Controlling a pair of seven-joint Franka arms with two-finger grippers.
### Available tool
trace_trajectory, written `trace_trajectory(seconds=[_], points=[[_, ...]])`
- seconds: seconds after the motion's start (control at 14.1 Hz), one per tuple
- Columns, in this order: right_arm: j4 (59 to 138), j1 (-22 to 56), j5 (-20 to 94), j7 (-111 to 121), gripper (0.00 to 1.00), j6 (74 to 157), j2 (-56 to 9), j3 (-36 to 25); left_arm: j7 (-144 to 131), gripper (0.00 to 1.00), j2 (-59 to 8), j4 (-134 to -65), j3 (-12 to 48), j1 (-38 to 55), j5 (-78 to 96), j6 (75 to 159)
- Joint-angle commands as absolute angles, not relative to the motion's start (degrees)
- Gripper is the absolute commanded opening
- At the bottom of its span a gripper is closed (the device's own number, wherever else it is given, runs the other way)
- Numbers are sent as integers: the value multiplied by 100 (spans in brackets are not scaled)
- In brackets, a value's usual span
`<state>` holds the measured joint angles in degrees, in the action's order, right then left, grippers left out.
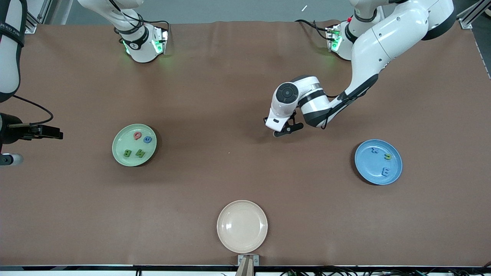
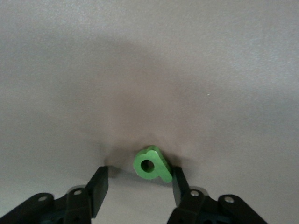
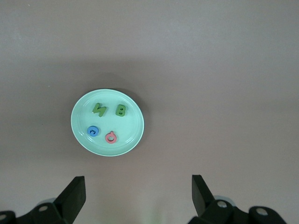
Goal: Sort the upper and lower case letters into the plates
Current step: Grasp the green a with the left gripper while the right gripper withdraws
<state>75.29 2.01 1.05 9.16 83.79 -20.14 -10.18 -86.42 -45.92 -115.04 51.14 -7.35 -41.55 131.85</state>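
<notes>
My left gripper (image 1: 283, 131) is low over the table's middle, open. In the left wrist view a green letter (image 2: 150, 164) with a round hole lies on the mat between the open fingers (image 2: 139, 173), close to one of them; the front view hides it. The pale mint green plate (image 1: 122, 143) toward the right arm's end holds several letters and also shows in the right wrist view (image 3: 128, 133). The mid blue plate (image 1: 368, 165) toward the left arm's end holds three letters. My right gripper (image 3: 136, 179) is open, empty, held high near the mint plate.
A cream-beige plate (image 1: 241, 226) lies empty near the table's front edge, at its middle. The right arm's hand (image 1: 50, 133) shows at the front view's edge, at the right arm's end. Brown mat covers the table.
</notes>
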Motion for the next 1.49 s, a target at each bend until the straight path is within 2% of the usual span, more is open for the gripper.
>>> trace_trajectory(seconds=[0.0,0.28,0.71,0.99,1.14,1.28,1.42], points=[[7724,27,149,862,100,8340,-1829,-818,-8604,58,-4562,-11505,4922,-598,-4333,13411],[7963,-8,70,539,100,8473,-1556,-537,-8604,50,-4553,-11487,4747,-431,-4333,13517],[8393,-220,70,483,100,8604,-1134,-343,-8604,22,-4553,-11470,4720,-422,-4474,13553],[8587,-308,70,492,100,8675,-949,-255,-8622,12,-4544,-11470,4720,-439,-4465,13553],[8683,-237,70,483,100,8666,-827,-264,-8622,12,-4535,-11470,4720,-439,-4474,13553],[9129,-159,70,492,100,8815,-415,-264,-8631,10,-4526,-11461,4720,-439,-4465,13553],[9473,-141,62,492,100,8903,-37,-264,-8657,4,-4509,-11452,4729,-457,-4439,13553]])
